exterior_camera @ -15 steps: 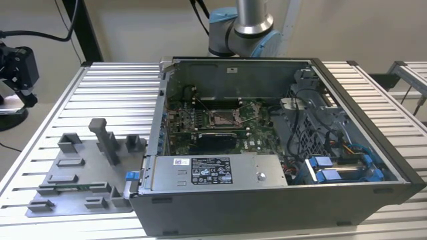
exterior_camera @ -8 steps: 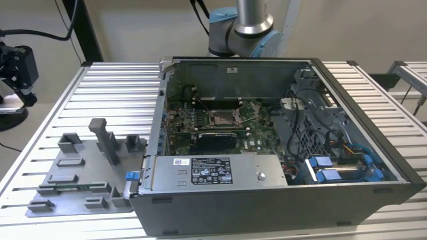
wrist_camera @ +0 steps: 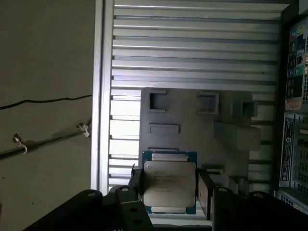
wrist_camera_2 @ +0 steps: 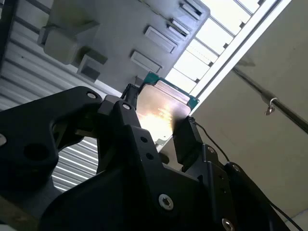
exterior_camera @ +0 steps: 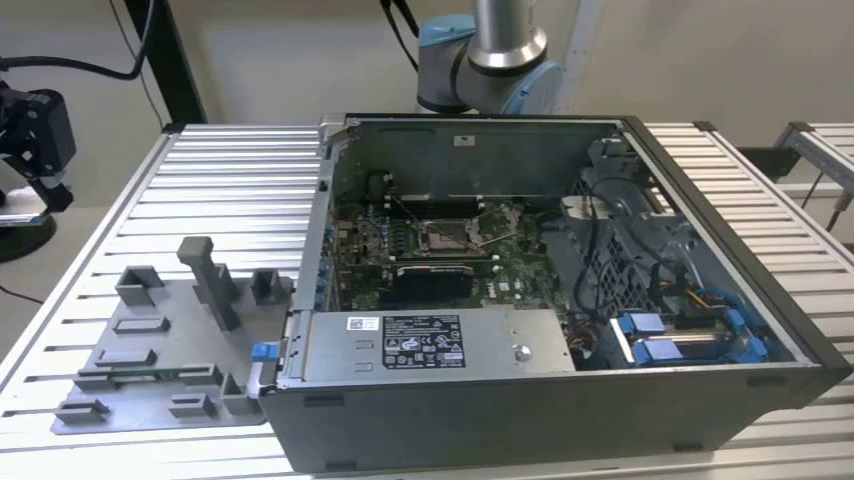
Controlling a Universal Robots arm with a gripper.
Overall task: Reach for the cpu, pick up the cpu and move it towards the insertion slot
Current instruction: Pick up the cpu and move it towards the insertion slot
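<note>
Where its two black fingers [wrist_camera: 204, 195] press opposite edges of the chip, the pincer [wrist_camera: 169, 193] is closed on the cpu [wrist_camera: 169, 185].

Position of cpu: between the fingers, touching both, with its silvery top turned to the first wrist view and a green border showing round it. In the second wrist view the metallic face catches a bright glare, with one finger against each side.

Behind the cpu and apart from it: grey plastic tray [wrist_camera: 187, 122] with shallow rectangular recesses and raised blocks, lying flat on the desk [wrist_camera: 192, 48] of ribbed aluminium slats.

Beyond the desk's edge: floor [wrist_camera: 48, 57], with a thin dark cable [wrist_camera: 48, 101] across it.

Exterior view: arm [exterior_camera: 487, 55] rising behind the computer case [exterior_camera: 534, 410], which lies open on the desk. The tray lies at the exterior view's left of the case, just beside its wall.

Insertion slot [exterior_camera: 443, 238]: silver-framed square with a dark centre, on the motherboard inside the case, wire lever beside it. The case wall separates it from the tray.
</note>
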